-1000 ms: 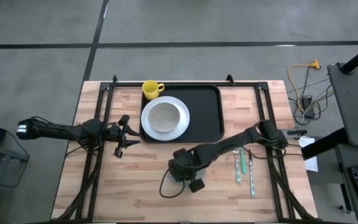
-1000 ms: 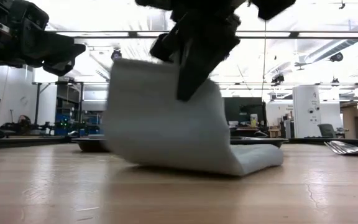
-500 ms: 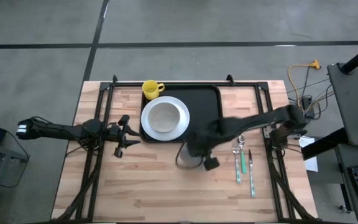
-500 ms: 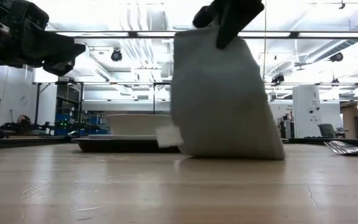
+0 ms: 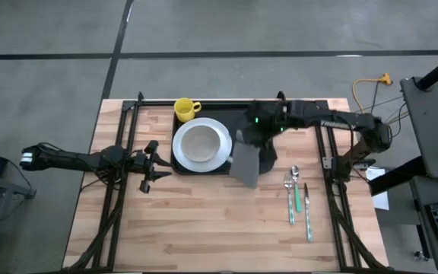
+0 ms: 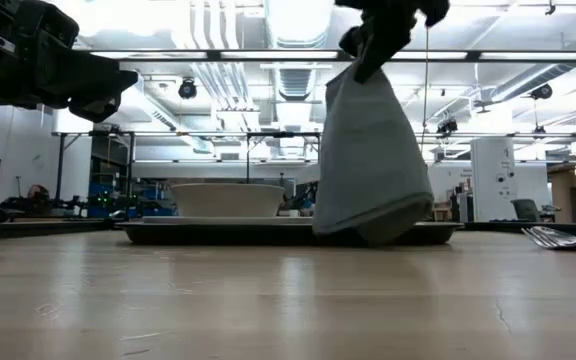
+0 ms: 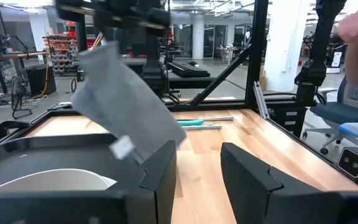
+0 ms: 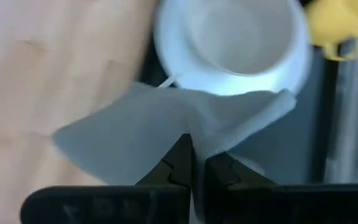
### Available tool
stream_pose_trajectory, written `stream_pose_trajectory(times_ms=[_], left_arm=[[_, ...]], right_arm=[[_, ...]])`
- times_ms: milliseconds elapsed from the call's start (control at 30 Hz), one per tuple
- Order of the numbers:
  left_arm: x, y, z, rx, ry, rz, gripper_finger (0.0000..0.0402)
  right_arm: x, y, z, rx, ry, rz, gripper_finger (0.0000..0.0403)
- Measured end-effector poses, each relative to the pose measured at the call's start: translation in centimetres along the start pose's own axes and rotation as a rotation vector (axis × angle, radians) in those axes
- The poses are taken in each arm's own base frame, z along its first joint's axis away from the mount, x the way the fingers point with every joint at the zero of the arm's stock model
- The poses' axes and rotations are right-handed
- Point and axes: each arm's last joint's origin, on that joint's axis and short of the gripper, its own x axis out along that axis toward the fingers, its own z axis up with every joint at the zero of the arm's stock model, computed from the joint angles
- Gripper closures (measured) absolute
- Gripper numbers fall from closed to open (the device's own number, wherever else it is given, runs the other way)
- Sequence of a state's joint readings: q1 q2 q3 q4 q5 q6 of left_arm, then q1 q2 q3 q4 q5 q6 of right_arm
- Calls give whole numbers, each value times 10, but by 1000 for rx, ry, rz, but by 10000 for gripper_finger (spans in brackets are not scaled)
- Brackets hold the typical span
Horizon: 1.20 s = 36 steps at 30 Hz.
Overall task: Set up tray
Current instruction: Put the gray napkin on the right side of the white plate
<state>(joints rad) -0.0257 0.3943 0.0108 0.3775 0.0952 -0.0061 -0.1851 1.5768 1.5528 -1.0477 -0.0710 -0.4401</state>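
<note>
Tray [image 5: 258,125], black with a low rim, lies at the far middle of the worktop [image 5: 204,221]. On its left part stand a white plate [image 5: 219,152] carrying a white bowl [image 5: 200,142], with a yellow mug [image 5: 185,108] at the far left corner. Right gripper [image 5: 255,131] is above the tray's right part, clenched on the top edge of a grey napkin [image 5: 244,163], which hangs down with its lower edge about at the tray's near rim. Left gripper [image 5: 149,166] waits off the tray's left side, above the worktop, fingers [image 7: 160,174] partly apart and grasping nothing. Cutlery [image 5: 299,199] lies on the worktop right of the tray, apart from it.
</note>
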Motion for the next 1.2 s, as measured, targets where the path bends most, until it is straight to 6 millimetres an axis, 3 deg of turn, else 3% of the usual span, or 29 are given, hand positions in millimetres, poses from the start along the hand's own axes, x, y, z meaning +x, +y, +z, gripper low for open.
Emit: stream_pose_trajectory(times_ms=[433,567,733,933,1200], left_arm=[[0,0,0,0,1,0,294],[0,0,0,0,1,0,294],[0,0,0,0,0,0,294],[0,0,0,0,1,0,294],[0,0,0,0,1,0,294]], right_arm=[[-15,-120,-55,-77,110,-416,395],[-30,-140,-67,-51,133,-566,395],[-26,-127,-68,-84,15,-323,395],[-6,-89,-69,-165,145,-62,395],[6,-73,-73,-134,207,33,395]])
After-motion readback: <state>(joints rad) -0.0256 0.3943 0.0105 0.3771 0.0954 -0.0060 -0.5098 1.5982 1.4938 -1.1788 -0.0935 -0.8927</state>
